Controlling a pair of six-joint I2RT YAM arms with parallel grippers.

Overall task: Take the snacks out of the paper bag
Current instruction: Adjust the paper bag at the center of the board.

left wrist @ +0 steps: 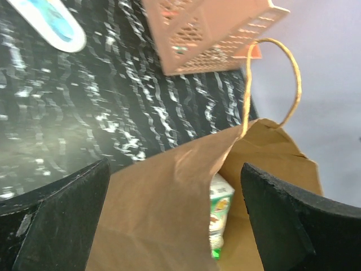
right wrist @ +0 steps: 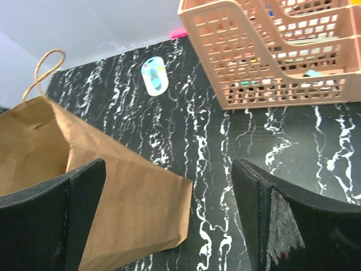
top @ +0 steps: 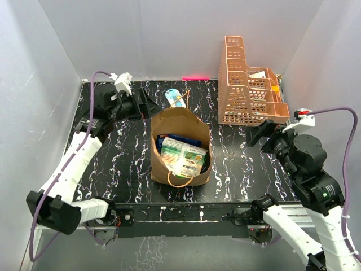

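The brown paper bag [top: 179,169] stands open in the middle of the table. Snacks show in its mouth: a green-and-white packet [top: 183,156] on top and a blue one [top: 169,139] behind it. My left gripper [top: 148,107] is open, just off the bag's rear left corner. In the left wrist view the bag's wall [left wrist: 163,209] and the green-and-white packet [left wrist: 220,212] lie between its fingers [left wrist: 67,214]. My right gripper [top: 262,135] is open to the right of the bag, holding nothing. The right wrist view shows the bag's side [right wrist: 124,192] apart from the gripper [right wrist: 169,175].
An orange lattice basket [top: 248,84] stands at the back right. A small blue-and-white oval object [top: 176,97] lies behind the bag, near a pink strip [top: 195,78] on the back wall. White walls enclose the table on three sides.
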